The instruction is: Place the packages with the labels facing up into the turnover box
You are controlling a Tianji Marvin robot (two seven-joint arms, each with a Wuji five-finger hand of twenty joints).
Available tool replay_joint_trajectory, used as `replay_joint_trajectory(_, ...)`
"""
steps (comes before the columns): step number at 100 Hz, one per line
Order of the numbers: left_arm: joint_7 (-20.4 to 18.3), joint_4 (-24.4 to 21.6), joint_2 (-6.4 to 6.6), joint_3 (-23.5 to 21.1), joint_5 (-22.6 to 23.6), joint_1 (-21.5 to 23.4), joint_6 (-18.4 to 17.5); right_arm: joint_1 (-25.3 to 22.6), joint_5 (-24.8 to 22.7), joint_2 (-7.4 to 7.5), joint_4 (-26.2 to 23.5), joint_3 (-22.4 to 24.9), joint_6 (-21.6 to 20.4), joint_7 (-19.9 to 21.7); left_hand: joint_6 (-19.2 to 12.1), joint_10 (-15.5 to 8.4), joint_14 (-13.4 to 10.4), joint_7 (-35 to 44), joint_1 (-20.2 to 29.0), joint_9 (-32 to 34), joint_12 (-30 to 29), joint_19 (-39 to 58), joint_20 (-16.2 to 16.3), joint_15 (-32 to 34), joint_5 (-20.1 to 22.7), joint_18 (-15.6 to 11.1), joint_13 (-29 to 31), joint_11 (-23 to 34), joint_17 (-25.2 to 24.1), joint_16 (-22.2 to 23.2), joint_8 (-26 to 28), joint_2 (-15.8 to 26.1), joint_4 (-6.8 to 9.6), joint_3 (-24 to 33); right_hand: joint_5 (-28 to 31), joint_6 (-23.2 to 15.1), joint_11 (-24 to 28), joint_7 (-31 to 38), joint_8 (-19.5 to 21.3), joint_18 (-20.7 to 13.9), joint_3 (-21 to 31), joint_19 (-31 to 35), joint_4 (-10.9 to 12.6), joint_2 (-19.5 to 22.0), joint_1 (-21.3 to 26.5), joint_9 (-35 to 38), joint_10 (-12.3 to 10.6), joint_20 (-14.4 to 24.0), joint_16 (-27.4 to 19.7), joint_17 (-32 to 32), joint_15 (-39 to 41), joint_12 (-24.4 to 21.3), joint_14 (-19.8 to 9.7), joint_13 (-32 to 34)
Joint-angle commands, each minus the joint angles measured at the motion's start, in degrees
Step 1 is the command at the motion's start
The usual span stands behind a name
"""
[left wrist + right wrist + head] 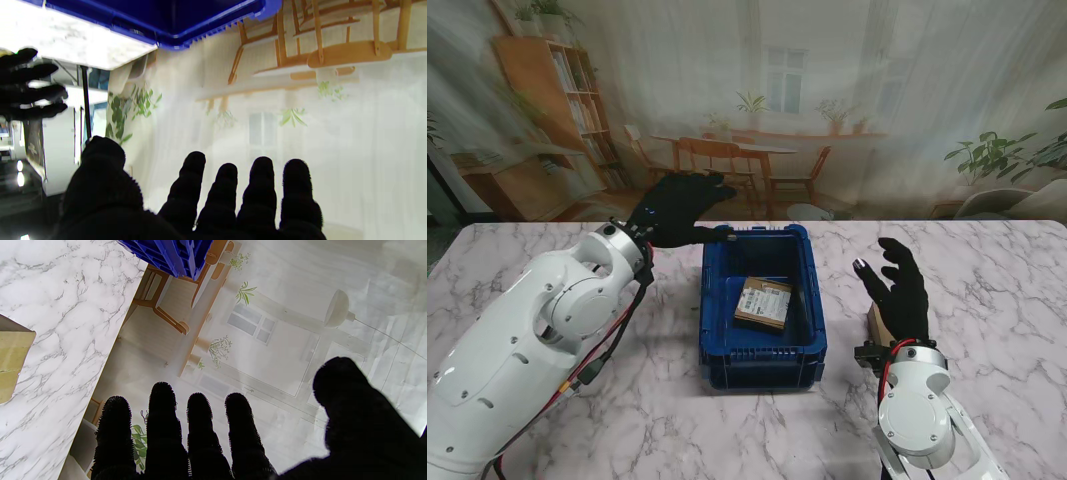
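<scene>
A: Box?
B: Blue box [763, 345] mid-desk, between the two arms. One package [764, 302] lies flat inside on the floor, near the middle, white label up.

A: Any other package?
B: Yes, a brown one [876, 322] on the desk [987, 290] right of the box, mostly hidden behind the right hand. The right wrist view shows its cardboard corner [10, 363] on the marble. Can't tell whether a label shows on it.

A: Left hand?
B: Left hand [679, 210] in a black glove, raised at the box's far left corner, fingers spread, holding nothing. One fingertip sits near the box rim; touching or not, can't tell. In the left wrist view the fingers [260, 186] are apart with nothing between them, and the blue rim [213, 28] is close ahead.

A: Right hand?
B: Right hand [899, 285] also gloved, fingers spread and pointing away from me, empty. It's over the brown package, right of the box and apart from it. Can't tell if the palm touches the package. In the right wrist view the four fingers [200, 430] lie side by side with the thumb well off, nothing gripped; the box corner [173, 255] is well ahead.

A: Desk?
B: White marble, grey veins.
</scene>
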Motion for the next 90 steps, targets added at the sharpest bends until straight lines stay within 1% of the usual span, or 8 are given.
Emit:
replay_joint_trajectory(1, 1.99, -0.67, 0.62, -1.78, -0.89, 2.95, -0.64, -0.04, -0.33, -0.03, 0.21, 0.01, 0.16, 0.11, -0.75, -0.2, 0.34, 0.68, 1.3, 1.2, 0.82, 0.66, 1.18, -0.14, 1.54, 1.93, 0.16, 0.59, -0.25, 0.66, 0.91, 1.86, 1.69, 0.67, 2.08, -2.5, -2.13, -1.15, -1.1, -1.98, -0.07, -2.1, 1.2, 0.83, 0.6, 0.57, -1.93, -0.95, -1.36, 0.14, -3.55, -0.87, -2.1, -1.18)
replay_joint_trajectory(19, 10.25, -1.19, 0.11, -7.65, 0.47, 11.06, -3.71, 0.2, -0.49, 0.0, 0.41, -0.08, 0.52, 0.28, -1.05, -0.97, 0.12, 0.62, 1.6, 3.89, 1.86, 1.32, 1.96, 0.3, 2.32, 2.21, 1.37, 1.79, 0.2, 1.21, 1.56, 2.0, 1.71, 0.72, 3.07, -2.68, -3.08, -1.35, -1.47, -1.8, 0.04, -3.53, 1.19, 0.75, 0.67, 1.33, -2.34, -0.85, -1.64, 0.7, -4.48, -1.13, -2.18, -0.76)
replay_joint_trajectory(28, 14.69, -1.04, 0.28, -9.93, 6.01, 14.75, -2.98, 0.46, -0.42, -0.02, 0.58, -0.27, 0.88, 0.35, -1.11, -1.36, 0.18, 0.77, 1.69, 6.4, 2.86, 2.96, 3.25, 1.24, 3.47, 2.92, 3.7, 2.63, 0.75, 2.21, 2.03, 1.83, 1.64, 0.6, 3.28, -2.67, -3.41, -1.44, -1.57, -1.76, 0.04, -3.97, 1.17, 0.81, 0.61, 1.45, -2.09, -0.75, -1.61, 0.8, -4.65, -1.23, -2.25, -0.7)
replay_joint_trajectory(32, 16.6, -0.63, 0.24, -10.53, 6.9, 16.12, -2.18, 0.61, -0.36, -0.03, 0.68, -0.37, 1.08, 0.4, -1.01, -1.39, 0.12, 0.84, 1.81, 7.03, 3.17, 3.48, 3.65, 1.53, 3.84, 2.88, 4.39, 2.85, 1.02, 2.57, 2.2, 1.81, 1.65, 0.63, 3.4, -2.66, -3.52, -1.45, -1.6, -1.74, 0.05, -4.16, 1.16, 0.81, 0.6, 1.62, -1.96, -0.69, -1.6, 0.87, -4.71, -1.26, -2.28, -0.66)
replay_joint_trajectory(46, 20.87, 1.93, -0.7, -11.82, 3.07, 19.89, -0.06, 1.18, -0.4, -0.05, 1.23, -0.68, 1.64, 0.54, -0.58, -1.79, 0.38, 1.56, 2.48, 9.99, 4.83, 7.16, 6.01, 3.14, 5.9, 2.97, 7.15, 4.33, 1.85, 4.81, 2.93, 1.88, 1.7, 0.59, 4.05, -2.69, -3.85, -1.43, -1.7, -1.77, 0.07, -4.76, 1.15, 0.9, 0.54, 2.01, -1.94, -0.41, -1.55, 1.11, -4.93, -1.34, -2.18, -0.69)
replay_joint_trajectory(61, 23.33, 5.03, -1.59, -12.62, -1.57, 22.32, 1.94, 1.46, -0.96, -0.01, 1.6, -0.86, 2.25, 0.58, -0.12, -1.62, 0.99, 2.18, 3.14, 11.75, 5.63, 8.28, 6.6, 3.89, 7.41, 3.49, 8.52, 5.24, 2.09, 5.8, 3.27, 1.94, 1.82, 0.77, 4.82, -2.74, -4.14, -1.5, -1.81, -1.64, 0.06, -5.63, 1.11, 0.45, 0.57, 2.24, -1.55, -0.14, -1.47, 0.92, -5.06, -1.39, -2.2, -0.64)
replay_joint_trajectory(77, 23.46, 6.64, -2.2, -12.53, -5.35, 23.3, 4.92, 1.51, -1.7, 0.14, 1.91, -0.73, 2.12, 0.81, 1.03, -0.81, 2.08, 2.46, 4.1, 12.45, 6.17, 8.82, 6.96, 4.08, 8.33, 4.6, 8.59, 5.6, 1.22, 6.54, 3.4, 2.04, 1.91, 0.86, 4.93, -2.85, -4.0, -1.63, -1.86, -1.53, 0.26, -6.37, 1.02, -0.22, 0.3, 2.01, -1.15, 0.3, -1.34, 1.25, -5.13, -1.22, -2.02, -0.84)
replay_joint_trajectory(90, 23.99, 6.9, -2.48, -12.81, -6.74, 23.51, 4.08, 0.87, -3.81, 0.53, 2.07, -0.07, 1.18, 1.1, 0.69, -1.1, 1.92, 2.5, 4.08, 12.78, 6.46, 9.26, 7.21, 4.33, 8.53, 4.44, 8.81, 5.76, 1.29, 6.94, 3.41, 2.25, 1.93, 0.71, 4.69, -3.05, -3.9, -1.78, -1.84, -1.44, 0.65, -6.81, 0.9, -1.45, -0.09, 1.57, -1.15, 0.86, -1.22, 1.64, -5.16, -1.11, -2.02, -1.03)
